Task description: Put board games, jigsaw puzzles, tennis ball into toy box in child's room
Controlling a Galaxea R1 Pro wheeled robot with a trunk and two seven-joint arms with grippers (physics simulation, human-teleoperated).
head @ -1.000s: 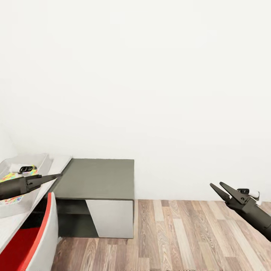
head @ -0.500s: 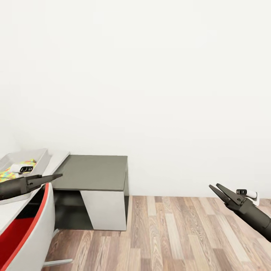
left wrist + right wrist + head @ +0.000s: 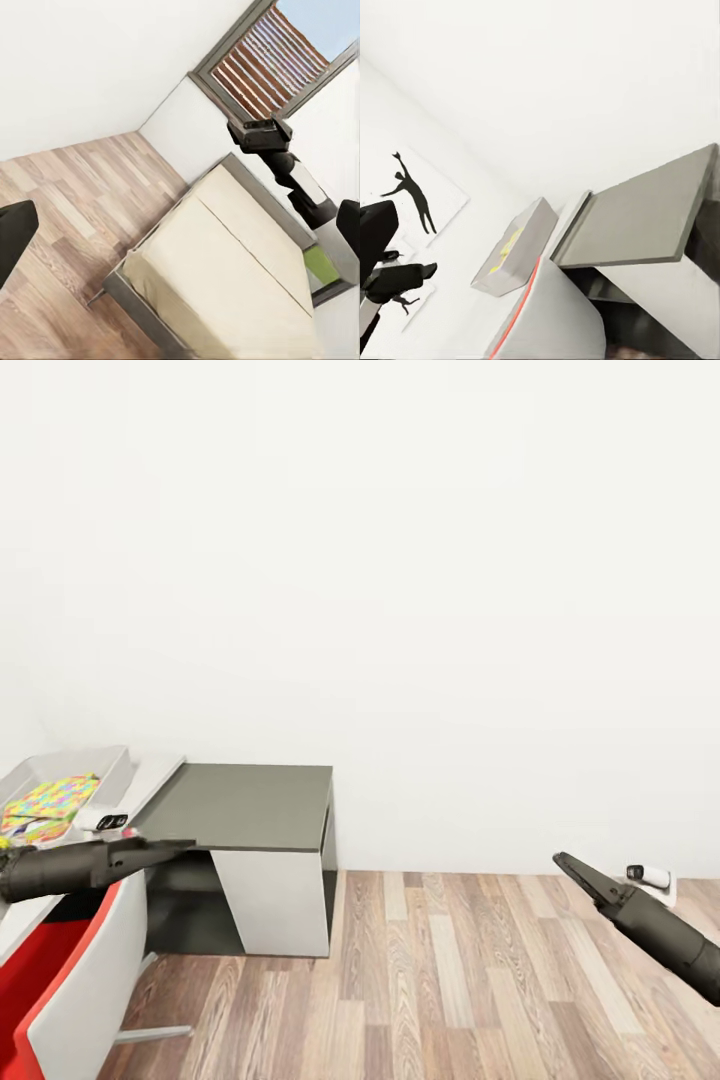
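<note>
At the far left, the light grey toy box (image 3: 105, 768) stands on the white end of the table (image 3: 160, 778). A colourful jigsaw puzzle (image 3: 50, 802) lies inside it. My left gripper (image 3: 165, 847) hangs in front of the table's dark cabinet section, nothing in it. In the left wrist view its fingers (image 3: 15, 240) stand wide apart over the beige bed (image 3: 225, 270), which has a green patch (image 3: 321, 264) at its far end. My right gripper (image 3: 572, 866) is out over the floor, empty. The toy box (image 3: 519, 241) also appears in the right wrist view.
The dark grey cabinet top (image 3: 245, 805) is bare, with a white slanted leg (image 3: 270, 900) below. A red and white chair (image 3: 45, 1000) sits at the lower left. Wood-plank floor (image 3: 470, 980) spreads to the right. A baseball-player silhouette picture (image 3: 412, 195) hangs on the wall.
The whole view has shifted, so the camera moved. My left gripper now sits lower and further right, uncovering the puzzle in the toy box. My right gripper has rolled edge-on.
</note>
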